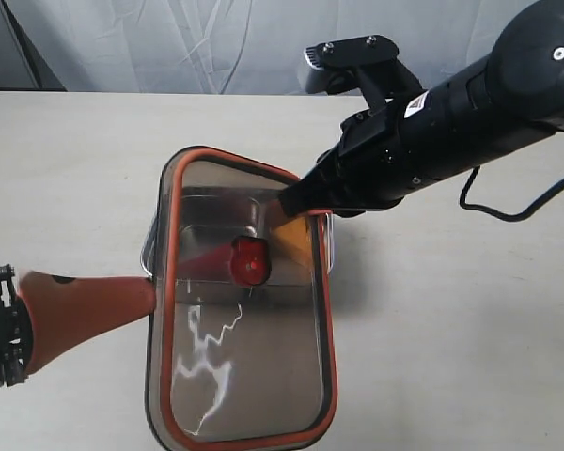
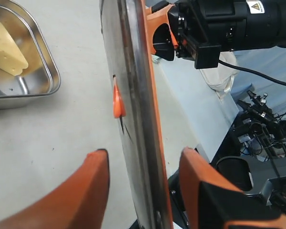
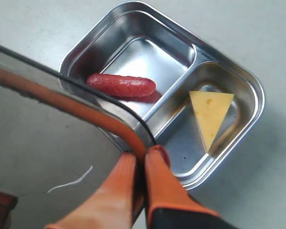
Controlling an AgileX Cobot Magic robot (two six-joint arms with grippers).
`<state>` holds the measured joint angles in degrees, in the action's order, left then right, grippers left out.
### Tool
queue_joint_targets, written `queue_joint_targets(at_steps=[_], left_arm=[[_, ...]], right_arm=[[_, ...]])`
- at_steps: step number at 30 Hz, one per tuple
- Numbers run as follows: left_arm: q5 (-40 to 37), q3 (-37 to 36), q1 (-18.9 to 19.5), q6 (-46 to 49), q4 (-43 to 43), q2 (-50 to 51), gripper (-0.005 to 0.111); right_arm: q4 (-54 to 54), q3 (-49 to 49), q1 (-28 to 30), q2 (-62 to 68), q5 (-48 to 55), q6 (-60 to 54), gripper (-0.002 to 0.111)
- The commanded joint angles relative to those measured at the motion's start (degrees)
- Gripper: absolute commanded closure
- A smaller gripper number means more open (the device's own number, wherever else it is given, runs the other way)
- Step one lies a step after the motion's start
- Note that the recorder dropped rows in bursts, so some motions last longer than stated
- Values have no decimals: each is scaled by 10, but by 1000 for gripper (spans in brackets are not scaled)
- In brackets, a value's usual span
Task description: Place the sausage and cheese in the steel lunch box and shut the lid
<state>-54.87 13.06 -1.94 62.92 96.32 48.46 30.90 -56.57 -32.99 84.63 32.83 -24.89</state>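
Observation:
The dark translucent lid point(image 1: 244, 376) with its orange rim hangs tilted over the steel lunch box point(image 3: 248, 83), valve tab point(image 1: 249, 260) at its centre. My right gripper point(image 3: 144, 153) is shut on the lid's rim at one corner. In the exterior view that right gripper point(image 1: 296, 209) holds the lid's far right edge. My left gripper point(image 2: 144, 151) stands open astride the opposite edge of the lid point(image 2: 133, 95), with a gap at each finger. The red sausage point(image 3: 121, 86) lies in one compartment. The yellow cheese point(image 3: 209, 112) lies in the other.
The box rests on a beige table point(image 1: 451, 329) in front of a white cloth backdrop point(image 1: 169, 42). A black cable point(image 1: 508, 207) trails from the right arm. Past the table edge stands dark equipment point(image 2: 262, 124).

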Motion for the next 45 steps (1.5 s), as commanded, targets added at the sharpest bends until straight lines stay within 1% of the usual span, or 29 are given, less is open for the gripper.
queue_joint_targets(at_steps=[1, 16, 21, 24, 27, 31, 38, 45], left_arm=[[-6, 4, -4, 3, 11, 2, 61], [0, 4, -5, 3, -3, 2, 61], [12, 4, -5, 1, -12, 2, 63], [15, 4, -5, 1, -13, 2, 72], [26, 4, -5, 1, -21, 2, 85], [36, 4, -5, 1, -36, 2, 107], [50, 4, -5, 4, -45, 2, 107], [50, 4, -5, 38, -34, 2, 107]], right_arm=[[-51, -16, -14, 0, -6, 57, 109], [-55, -20, -65, 4, -27, 82, 109], [-49, -20, -72, 4, -31, 82, 109], [-49, -20, -72, 4, -31, 82, 109], [-47, -20, -72, 4, -30, 82, 109], [-44, -20, -72, 4, -27, 82, 109], [-36, -20, -72, 3, -26, 82, 109], [-36, -20, -72, 3, -26, 67, 109]])
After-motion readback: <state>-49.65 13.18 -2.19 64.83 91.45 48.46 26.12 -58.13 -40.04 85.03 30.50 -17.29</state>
